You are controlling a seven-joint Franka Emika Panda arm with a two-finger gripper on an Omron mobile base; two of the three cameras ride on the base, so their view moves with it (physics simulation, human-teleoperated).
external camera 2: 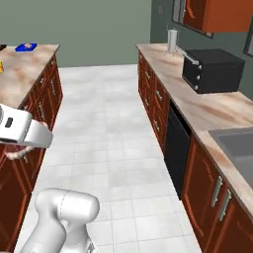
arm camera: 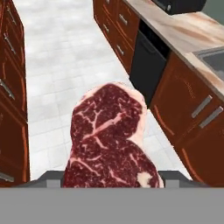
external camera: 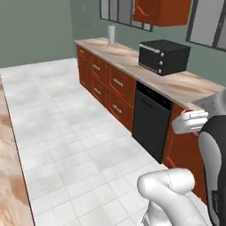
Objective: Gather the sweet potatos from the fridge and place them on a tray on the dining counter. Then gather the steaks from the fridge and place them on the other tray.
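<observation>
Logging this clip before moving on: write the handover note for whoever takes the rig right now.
Gripper: closed on a steak, which stands up between the jaws in the hand view, held above the floor of the aisle.
Blue tray: on the far end of the dining counter, something pale on it, too small to identify.
Dishwasher, toaster oven and sink line the wall counter opposite.
Done: one steak picked up.
Left: carry it to the blue tray and release; the other items can't be checked from here.

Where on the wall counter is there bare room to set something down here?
Bare top lies between the paper towel roll and the toaster oven, and between the oven and the sink. The oven's own spot is crowded; it covers most of the counter depth.
</observation>
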